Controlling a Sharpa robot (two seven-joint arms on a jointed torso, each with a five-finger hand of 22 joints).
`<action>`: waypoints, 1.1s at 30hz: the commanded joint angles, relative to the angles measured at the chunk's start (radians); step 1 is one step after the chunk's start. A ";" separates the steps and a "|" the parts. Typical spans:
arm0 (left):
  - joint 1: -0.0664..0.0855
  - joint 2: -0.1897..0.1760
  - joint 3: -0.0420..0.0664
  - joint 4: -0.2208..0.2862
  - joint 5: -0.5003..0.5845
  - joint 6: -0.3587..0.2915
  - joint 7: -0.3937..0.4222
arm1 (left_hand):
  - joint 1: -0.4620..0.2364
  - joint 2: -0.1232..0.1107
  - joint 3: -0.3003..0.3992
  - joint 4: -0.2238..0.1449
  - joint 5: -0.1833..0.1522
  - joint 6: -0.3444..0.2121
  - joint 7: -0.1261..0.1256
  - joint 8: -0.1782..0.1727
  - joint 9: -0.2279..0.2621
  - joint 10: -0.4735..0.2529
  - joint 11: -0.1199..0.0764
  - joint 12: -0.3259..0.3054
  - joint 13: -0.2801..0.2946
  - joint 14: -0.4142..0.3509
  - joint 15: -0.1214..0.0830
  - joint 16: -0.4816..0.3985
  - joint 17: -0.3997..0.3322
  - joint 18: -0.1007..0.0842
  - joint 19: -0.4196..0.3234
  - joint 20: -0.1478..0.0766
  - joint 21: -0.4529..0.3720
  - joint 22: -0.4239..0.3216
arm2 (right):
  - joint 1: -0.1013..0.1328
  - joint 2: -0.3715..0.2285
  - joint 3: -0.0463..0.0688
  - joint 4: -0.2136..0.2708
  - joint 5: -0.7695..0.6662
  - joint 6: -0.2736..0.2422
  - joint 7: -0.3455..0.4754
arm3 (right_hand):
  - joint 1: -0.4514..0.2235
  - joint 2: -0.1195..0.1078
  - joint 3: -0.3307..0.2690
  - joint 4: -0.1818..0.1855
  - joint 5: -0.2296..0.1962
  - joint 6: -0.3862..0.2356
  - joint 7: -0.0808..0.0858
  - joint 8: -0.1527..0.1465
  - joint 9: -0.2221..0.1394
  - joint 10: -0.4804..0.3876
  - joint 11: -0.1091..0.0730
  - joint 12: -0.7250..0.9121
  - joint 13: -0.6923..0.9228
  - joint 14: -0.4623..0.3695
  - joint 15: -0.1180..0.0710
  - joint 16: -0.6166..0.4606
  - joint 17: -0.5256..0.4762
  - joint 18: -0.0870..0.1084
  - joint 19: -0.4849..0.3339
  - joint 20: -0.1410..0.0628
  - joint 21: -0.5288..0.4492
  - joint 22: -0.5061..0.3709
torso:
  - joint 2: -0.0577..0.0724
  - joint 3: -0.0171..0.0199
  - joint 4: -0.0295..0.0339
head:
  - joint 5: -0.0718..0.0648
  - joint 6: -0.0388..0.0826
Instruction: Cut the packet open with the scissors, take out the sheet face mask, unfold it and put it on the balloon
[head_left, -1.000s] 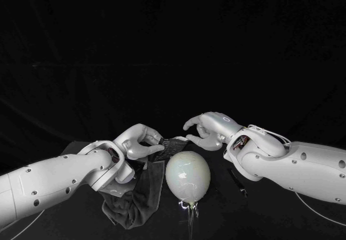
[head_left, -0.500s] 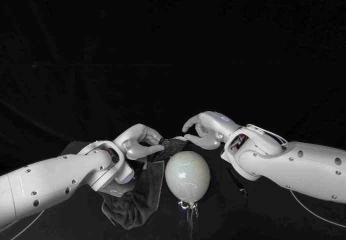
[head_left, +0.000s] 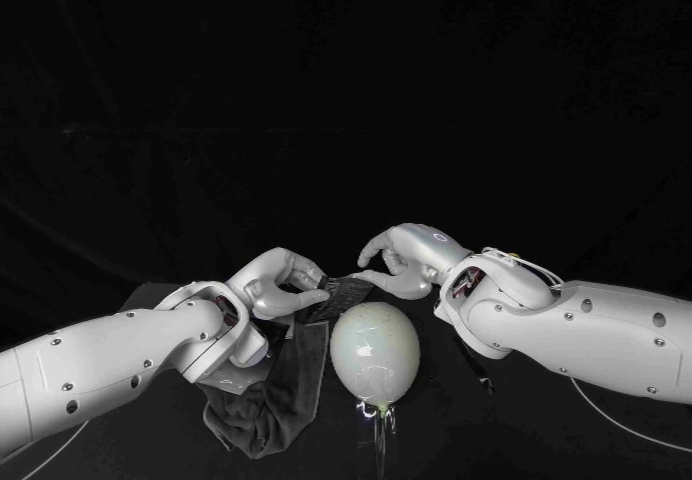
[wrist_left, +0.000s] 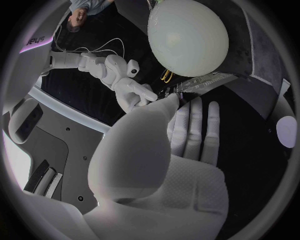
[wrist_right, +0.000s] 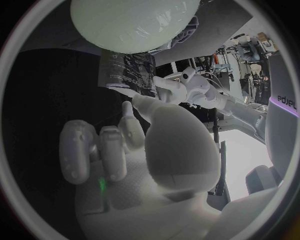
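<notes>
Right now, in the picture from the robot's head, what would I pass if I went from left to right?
left arm → left robot hand → packet → right robot hand → right arm

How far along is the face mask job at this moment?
Done: whether the packet is already cut cannot be told. In hand: the left hand holds the packet close by the balloon, with the right hand at its other end, grip unclear. Left: the balloon is bare, so taking out, unfolding and placing the mask seem to remain.
</notes>
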 joint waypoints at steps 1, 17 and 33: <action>0.002 0.002 0.001 0.004 0.006 -0.003 0.008 | 0.001 0.008 0.005 -0.002 0.003 0.004 0.002 0.005 0.048 0.007 0.001 0.005 0.001 0.001 0.002 0.003 -0.001 0.015 -0.005 -0.001 0.006 0.001 | 0.000 0.005 0.001 -0.006 -0.045 0.021 -0.022 | 0.013 -0.003 -0.007 -0.002 0.002 0.010 0.000 0.006 0.002 0.006 -0.002 0.004 0.056 0.103 -0.009 0.003 0.259 -0.011 0.036 -0.011 0.005 0.220 | 0.000 0.0003 -0.0001 | 0.000 0.001; 0.002 0.001 0.001 0.005 0.006 -0.003 0.008 | -0.002 0.007 0.010 -0.006 0.003 0.003 0.002 0.007 0.051 0.007 0.001 0.004 0.002 0.001 0.002 0.003 -0.002 0.015 -0.007 0.000 0.009 0.003 | -0.001 0.012 0.000 -0.009 -0.083 0.063 -0.035 | 0.023 -0.019 -0.022 -0.015 0.000 0.017 -0.004 0.012 0.001 0.010 -0.006 0.011 0.060 0.103 -0.013 0.003 0.260 -0.012 0.038 -0.016 0.009 0.221 | 0.000 0.0010 -0.0012 | 0.000 0.001; 0.002 0.001 0.001 0.009 0.008 -0.006 0.011 | -0.002 0.007 0.010 -0.006 0.003 0.003 0.002 0.007 0.051 0.007 0.001 0.004 0.002 0.001 0.002 0.003 -0.002 0.015 -0.007 0.000 0.009 0.003 | -0.004 0.019 -0.001 -0.018 -0.109 0.094 -0.050 | 0.027 -0.031 -0.035 -0.021 0.000 0.018 -0.005 0.015 0.001 0.011 -0.007 0.014 0.061 0.103 -0.014 0.003 0.260 -0.012 0.038 -0.018 0.009 0.221 | 0.000 0.0004 -0.0002 | -0.004 0.001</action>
